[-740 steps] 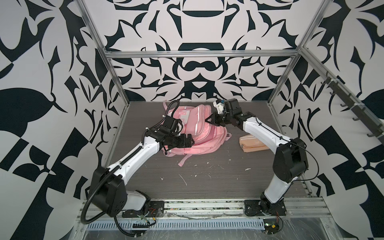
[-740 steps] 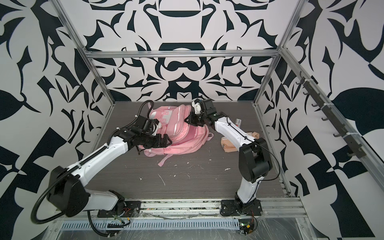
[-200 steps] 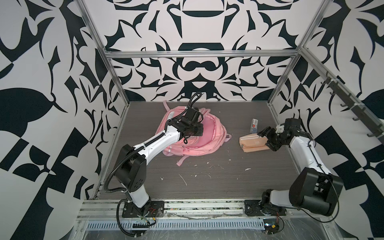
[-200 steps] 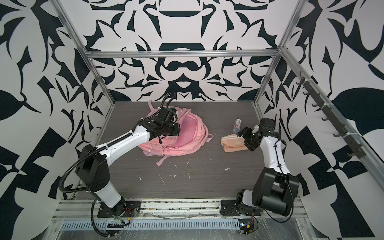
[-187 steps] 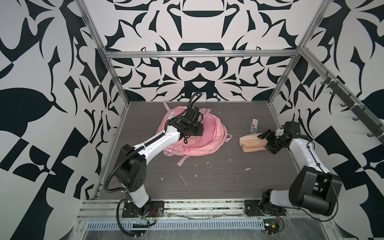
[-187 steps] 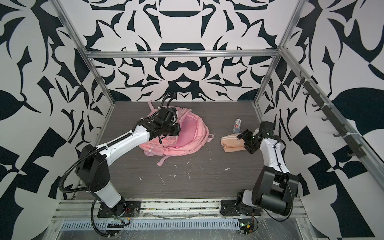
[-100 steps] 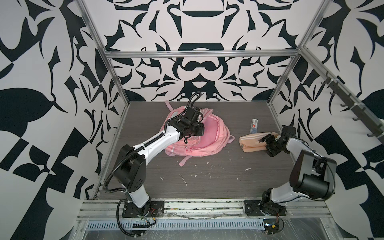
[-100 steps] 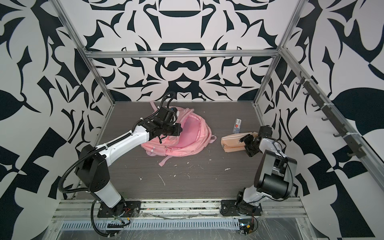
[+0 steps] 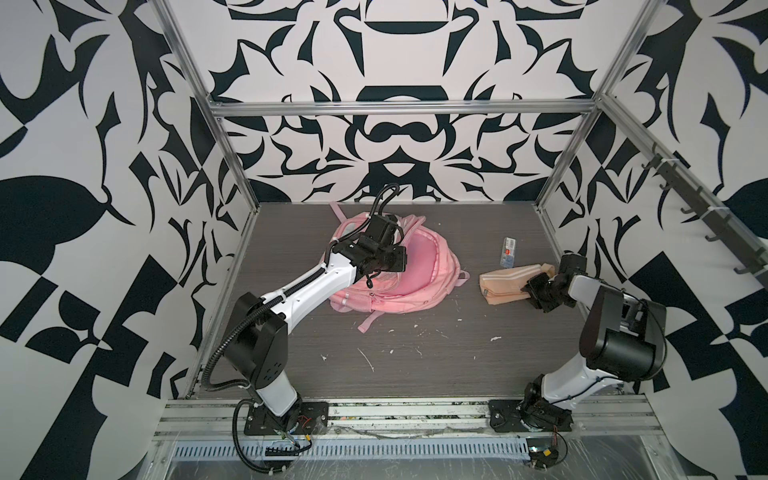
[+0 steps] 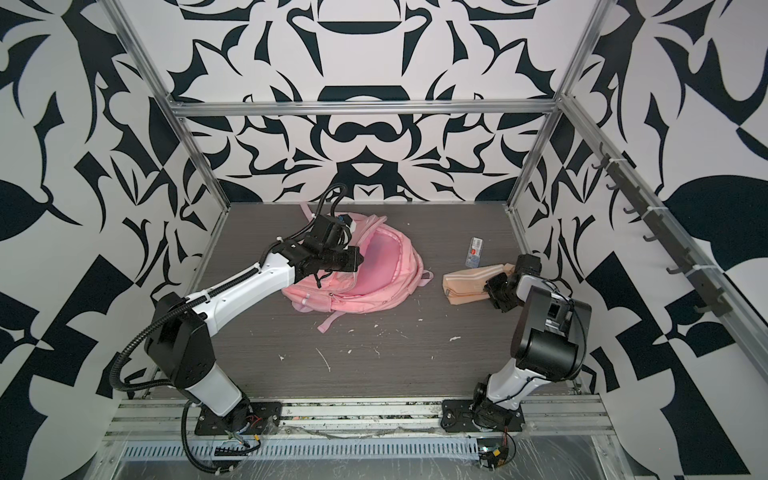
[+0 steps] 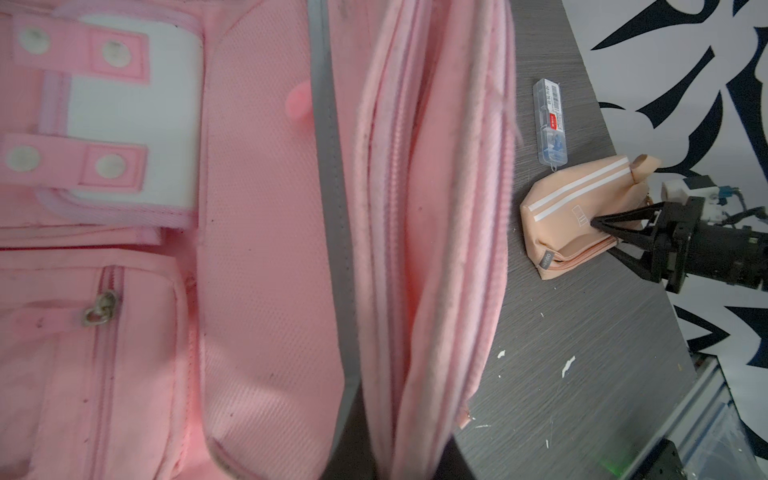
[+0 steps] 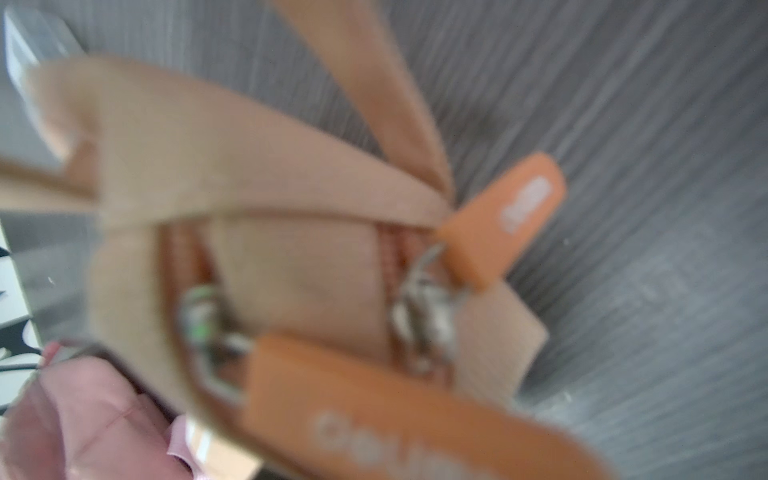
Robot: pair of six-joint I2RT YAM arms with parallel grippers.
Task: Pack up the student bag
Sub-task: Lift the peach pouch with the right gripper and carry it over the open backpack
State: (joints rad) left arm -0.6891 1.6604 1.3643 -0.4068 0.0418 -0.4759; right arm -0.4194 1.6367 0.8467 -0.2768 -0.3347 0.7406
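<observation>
There is one soft pink fabric backpack point(image 9: 419, 274). There is one beige-peach zip pouch point(image 9: 505, 282) with two white stripes, and it carries two orange zip pulls point(image 12: 498, 224). One small clear plastic case point(image 9: 508, 252) has a red-and-white label. Two white-and-black robot arms stand here, the left arm point(image 9: 307, 286) and the right arm point(image 9: 598, 307). One dark grey wood-grain table point(image 9: 457, 374) bears many small white scraps point(image 9: 494, 338).

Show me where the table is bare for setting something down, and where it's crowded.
Barest: the front strip of table, from the student bag to the near edge; only white scraps. Also the back right corner behind the clear case. Narrow: the gap between bag and beige pouch. Crowded: around the pouch, case and right hand; left hand covers the bag's mouth.
</observation>
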